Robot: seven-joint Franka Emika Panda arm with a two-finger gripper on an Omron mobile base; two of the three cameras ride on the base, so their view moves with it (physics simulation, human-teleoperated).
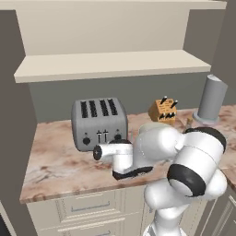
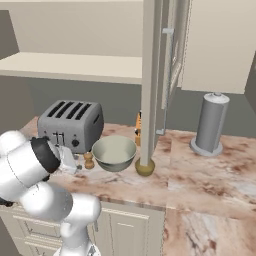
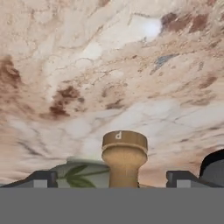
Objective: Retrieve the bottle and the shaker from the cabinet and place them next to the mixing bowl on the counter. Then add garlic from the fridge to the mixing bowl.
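The small brown wooden shaker [image 3: 124,158] stands upright on the marble counter [image 3: 109,65], between the wide-apart tips of my open gripper [image 3: 111,179], and neither fingertip [image 3: 41,178] touches it. In the right base view the shaker [image 2: 88,160] stands just left of the pale grey-green mixing bowl [image 2: 115,152], in front of the toaster. The bottle's olive-yellow body [image 2: 145,167] sits right of the bowl, its neck hidden behind the open cabinet door edge. The cabinet [image 1: 110,64] shelf is bare. In the left base view my arm covers most of the bowl [image 1: 148,126].
A grey four-slot toaster [image 1: 99,122] stands at the back of the counter [image 2: 200,175]. A knife block [image 1: 163,110] and a grey paper towel holder [image 2: 210,125] stand further right. The open cabinet door [image 2: 152,75] hangs over the bowl area.
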